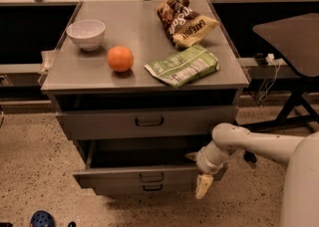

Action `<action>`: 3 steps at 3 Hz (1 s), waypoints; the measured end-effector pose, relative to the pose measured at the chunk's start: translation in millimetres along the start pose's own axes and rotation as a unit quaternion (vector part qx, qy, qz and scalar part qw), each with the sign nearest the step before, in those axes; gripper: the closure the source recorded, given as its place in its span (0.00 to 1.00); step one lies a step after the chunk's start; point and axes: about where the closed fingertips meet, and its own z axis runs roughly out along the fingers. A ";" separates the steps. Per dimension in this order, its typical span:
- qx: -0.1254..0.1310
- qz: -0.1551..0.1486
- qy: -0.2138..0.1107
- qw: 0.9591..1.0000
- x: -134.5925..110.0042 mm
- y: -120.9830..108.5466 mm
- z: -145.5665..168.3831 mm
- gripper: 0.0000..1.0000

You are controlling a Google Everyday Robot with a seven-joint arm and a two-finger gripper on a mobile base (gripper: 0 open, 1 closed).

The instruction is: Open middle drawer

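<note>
The middle drawer (114,177) is the 2nd of 3 in a grey metal cabinet. It stands pulled out toward the camera, well proud of the drawer above. Its front is low and wide, with a small black bar handle (151,176) at the centre, and behind the front a shadowed flat interior shows. Just beneath it the bottom drawer (124,189) shows only a thin strip of front. Above it sits the taller-fronted top drawer (99,124).

The gripper (203,187) hangs pointing down at the right front corner of the middle drawer, just beside its front. It is spread wide open. The white arm (249,144) comes in from the lower right and bends down at the wrist.

The cabinet top (134,27) carries 4 things: a white bowl (85,33) at the left, an orange (120,58) near it, a green packet (182,65) near the front right edge, and a brown snack bag (183,18) behind that. Speckled floor (30,161) lies open in front and to the left. A dark table (294,37) stands to the right.
</note>
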 end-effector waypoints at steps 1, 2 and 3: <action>-0.019 0.007 -0.005 1.000 2.3 -1.1 9.0 0.24; -0.023 0.001 -0.005 1.000 -12.0 21.1 0.6 0.27; -0.033 -0.001 -0.007 0.999 -21.4 47.5 -1.7 0.27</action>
